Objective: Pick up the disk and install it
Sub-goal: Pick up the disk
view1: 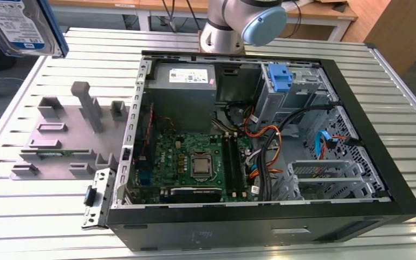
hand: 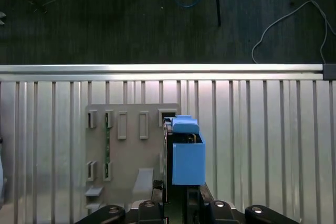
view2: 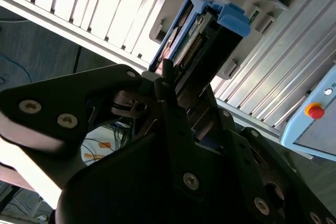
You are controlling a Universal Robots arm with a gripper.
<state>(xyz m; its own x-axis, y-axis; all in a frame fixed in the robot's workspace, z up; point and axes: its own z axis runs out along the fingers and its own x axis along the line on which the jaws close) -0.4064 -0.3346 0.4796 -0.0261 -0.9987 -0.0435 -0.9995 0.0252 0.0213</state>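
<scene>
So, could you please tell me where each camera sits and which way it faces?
Exterior view: off the arm, looking down on the open computer case and slatted table; an arm joint shows, with the disk at the exterior view's upper left.
First wrist view: on the arm, facing straight down past the gripper at the disk, edge-on over the grey fixture.
Second wrist view: on the arm, looking obliquely along the gripper's black body at the clamped disk.
Shared: all three show the disk, fixture and table.

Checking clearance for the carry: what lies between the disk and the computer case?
In the exterior view, the stretch from the disk to the computer case holds the slatted table, with the grey holder standing on it.
</scene>
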